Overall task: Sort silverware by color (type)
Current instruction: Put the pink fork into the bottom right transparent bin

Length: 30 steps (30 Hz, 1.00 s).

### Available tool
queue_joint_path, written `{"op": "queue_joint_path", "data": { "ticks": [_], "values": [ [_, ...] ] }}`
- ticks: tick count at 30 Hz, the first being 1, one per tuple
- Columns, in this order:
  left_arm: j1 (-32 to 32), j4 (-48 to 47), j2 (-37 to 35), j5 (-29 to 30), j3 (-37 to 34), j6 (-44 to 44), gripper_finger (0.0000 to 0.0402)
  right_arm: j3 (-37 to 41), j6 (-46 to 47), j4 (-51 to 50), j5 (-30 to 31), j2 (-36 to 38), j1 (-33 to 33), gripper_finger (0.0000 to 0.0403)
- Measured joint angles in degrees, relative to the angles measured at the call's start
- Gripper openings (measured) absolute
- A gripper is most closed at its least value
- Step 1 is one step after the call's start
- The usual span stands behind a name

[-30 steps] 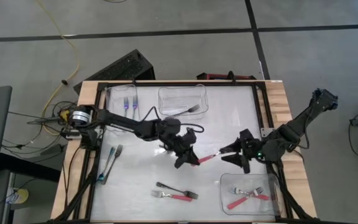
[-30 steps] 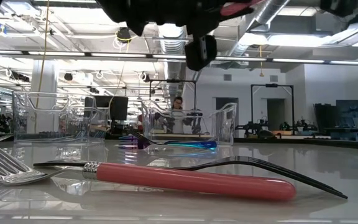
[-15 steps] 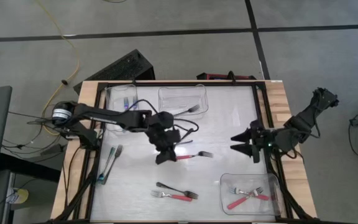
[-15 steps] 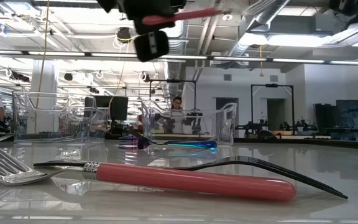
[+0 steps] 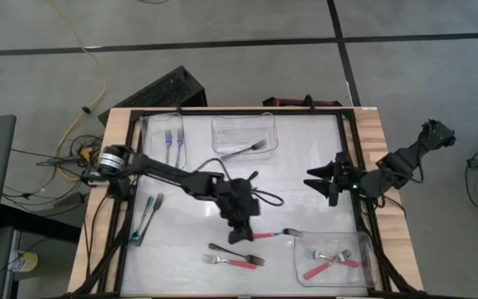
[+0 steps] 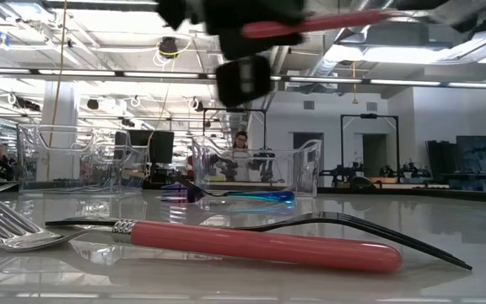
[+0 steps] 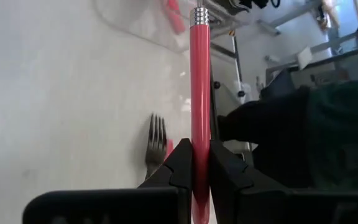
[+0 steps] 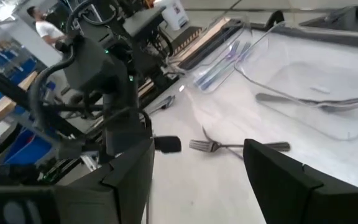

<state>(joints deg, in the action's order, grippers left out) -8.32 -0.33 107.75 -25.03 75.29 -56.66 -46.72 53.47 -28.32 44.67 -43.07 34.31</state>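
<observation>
One red-handled fork (image 7: pixel 199 93) sits clamped in the left pincer (image 5: pixel 237 232) above the table (image 5: pixel 305 158), tines toward the nearby tub (image 5: pixel 332 259) of red forks (image 5: pixel 330 259). Far beyond, the right pincer (image 5: pixel 329 180) hangs spread apart.

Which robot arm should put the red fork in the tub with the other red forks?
The left. Its left gripper is already shut on the red-handled metal fork, close beside the clear plastic tub holding red forks. The right gripper is open, holds nothing and sits farther back.
</observation>
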Motion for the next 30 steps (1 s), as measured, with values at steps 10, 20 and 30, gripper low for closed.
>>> {"op": "queue_joint_path", "data": {
  "ticks": [10,20,30],
  "values": [
    [-1.87,-10.8,20.92,0.05,33.06,3.66,0.0011,0.0,-6.85,-0.39,-1.12,1.22,-2.96,0.0271],
    [-2.74,-10.42,35.86,2.35,57.86,-1.66,0.0013,0.0,-11.96,0.08,-4.42,4.29,-5.67,0.0271],
    [-3.75,-9.45,37.76,4.09,56.82,-0.58,0.0015,0.0,-11.98,0.9,-5.95,6.84,-6.11,0.0271]
  ]
}}
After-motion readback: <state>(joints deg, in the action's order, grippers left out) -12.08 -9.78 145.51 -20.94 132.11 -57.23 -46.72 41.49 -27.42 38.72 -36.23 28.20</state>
